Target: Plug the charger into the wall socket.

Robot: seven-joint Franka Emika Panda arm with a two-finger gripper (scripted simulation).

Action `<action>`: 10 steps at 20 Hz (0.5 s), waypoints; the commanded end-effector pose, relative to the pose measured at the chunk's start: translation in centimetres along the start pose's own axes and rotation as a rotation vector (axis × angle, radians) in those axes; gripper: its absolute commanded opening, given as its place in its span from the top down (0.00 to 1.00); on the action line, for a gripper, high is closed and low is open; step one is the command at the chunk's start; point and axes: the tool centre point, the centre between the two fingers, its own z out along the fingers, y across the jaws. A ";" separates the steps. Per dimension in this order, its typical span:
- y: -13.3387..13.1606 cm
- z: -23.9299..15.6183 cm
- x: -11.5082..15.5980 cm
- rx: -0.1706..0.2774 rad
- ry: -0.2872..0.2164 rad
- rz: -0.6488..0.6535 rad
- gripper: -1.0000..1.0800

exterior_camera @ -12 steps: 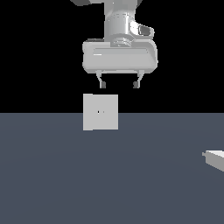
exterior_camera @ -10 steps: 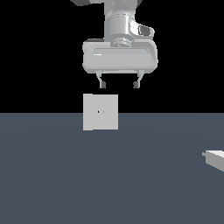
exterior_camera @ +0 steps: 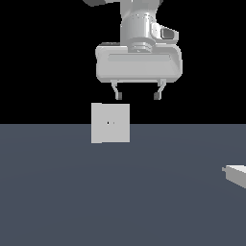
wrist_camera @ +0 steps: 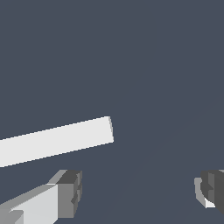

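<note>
The small light-grey rectangular charger (exterior_camera: 236,175) lies on the dark slate-grey floor (exterior_camera: 120,202) at the exterior view's far right edge, cut off by the frame so that only its near end with a short stub shows; nothing touches it. Well apart from it, toward the exterior view's left of centre, the flat upright light-grey square wall socket (exterior_camera: 110,123) stands on the floor, with two tiny dark holes at its middle, its upper part set against the black background. In the wrist view the same plate appears edge-on from above as a long pale bar (wrist_camera: 57,140) lying across the dark floor. The large grey-white gripper (exterior_camera: 137,97) hangs in the air above the socket and slightly toward the exterior view's right of it, touching neither the plate nor the charger. Its two short dark-tipped fingers (wrist_camera: 70,192) point downward, spread wide with only bare floor between them, holding nothing.
</note>
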 end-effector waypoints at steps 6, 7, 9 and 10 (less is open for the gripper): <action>3.8 2.2 -2.8 0.000 0.024 -0.016 0.04; 4.5 2.6 -3.3 0.000 0.029 -0.019 0.04; 5.9 3.4 -4.3 0.000 0.038 -0.025 0.04; 6.6 3.8 -4.8 0.000 0.043 -0.028 0.04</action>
